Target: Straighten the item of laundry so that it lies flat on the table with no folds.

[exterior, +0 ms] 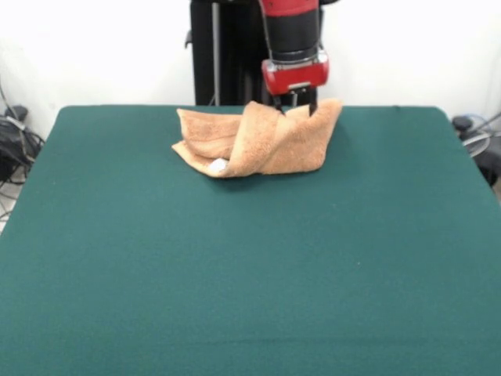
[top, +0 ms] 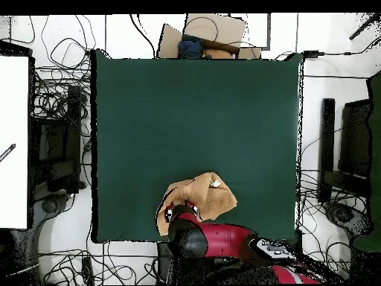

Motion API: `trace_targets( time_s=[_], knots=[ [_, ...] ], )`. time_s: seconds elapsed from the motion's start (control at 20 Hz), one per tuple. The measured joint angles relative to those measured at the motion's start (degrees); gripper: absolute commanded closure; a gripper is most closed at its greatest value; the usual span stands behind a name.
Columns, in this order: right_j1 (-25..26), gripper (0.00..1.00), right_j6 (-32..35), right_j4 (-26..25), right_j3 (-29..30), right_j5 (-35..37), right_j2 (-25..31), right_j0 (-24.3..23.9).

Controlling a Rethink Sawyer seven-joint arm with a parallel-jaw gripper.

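Towel (exterior: 258,141) soft, limp, folded at worktop (exterior: 250,266) 12 o'clock; open claw (exterior: 297,106) straddled raised corner; free corner offered the next hold.

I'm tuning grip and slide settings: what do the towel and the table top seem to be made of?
The towel looks like soft terry cloth, orange-tan with a fuzzy, matte nap; it holds loose folds and part of it stands lifted at the gripper. The table top seems a dark green felt-like fabric: flat, matte, no glare. Neither is certain from looks alone.
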Motion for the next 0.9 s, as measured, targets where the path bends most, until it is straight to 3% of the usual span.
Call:
trace_targets(
  time_s=[0.4, 0.9],
  knots=[
    [0.5, 0.00, 0.0, 0.0, 0.0, 0.0, 3.9, -2.7],
    [0.5, 0.00, 0.0, 0.0, 0.0, 0.0, 6.1, -2.9]
  ],
)
